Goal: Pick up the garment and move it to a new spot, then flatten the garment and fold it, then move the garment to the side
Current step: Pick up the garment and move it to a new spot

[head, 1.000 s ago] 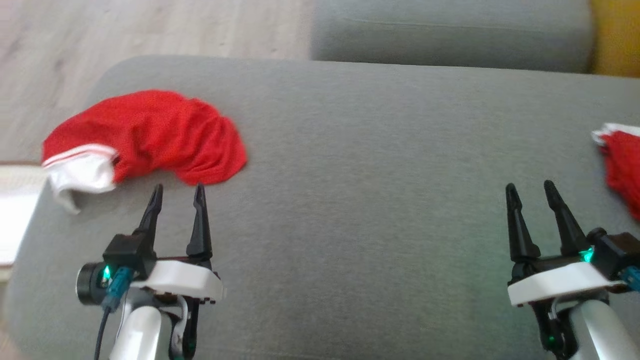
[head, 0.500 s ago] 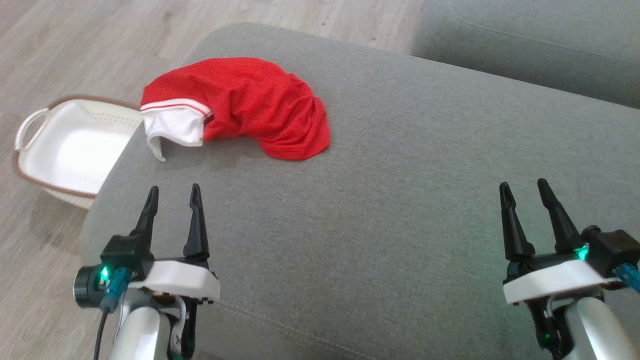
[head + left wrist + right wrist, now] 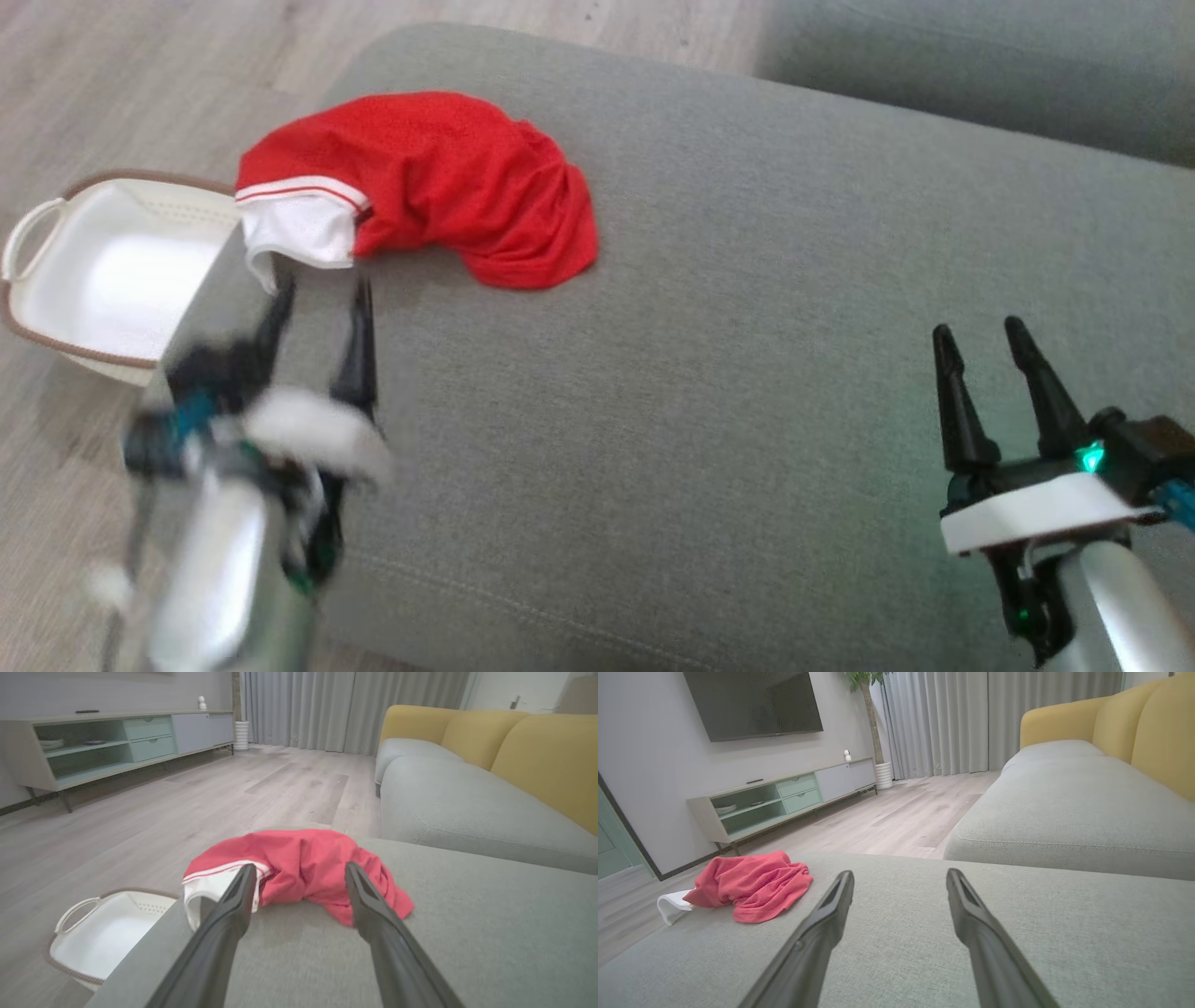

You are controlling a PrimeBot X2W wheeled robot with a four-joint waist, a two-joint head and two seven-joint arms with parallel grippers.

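A white basket (image 3: 103, 280) sits on the floor (image 3: 140, 75) left of the open left hand (image 3: 322, 291), past the edge of the grey cushion (image 3: 747, 420). The red-and-white garment (image 3: 439, 177) lies crumpled just beyond its fingertips. Bare cushion stretches rightward to the open right hand (image 3: 976, 329).

Left gripper (image 3: 322, 289) with 2 long dark fingers surges forward, blurred, tips now just short of the crumpled red mesh garment (image 3: 439, 177); the head camera swings left meanwhile.
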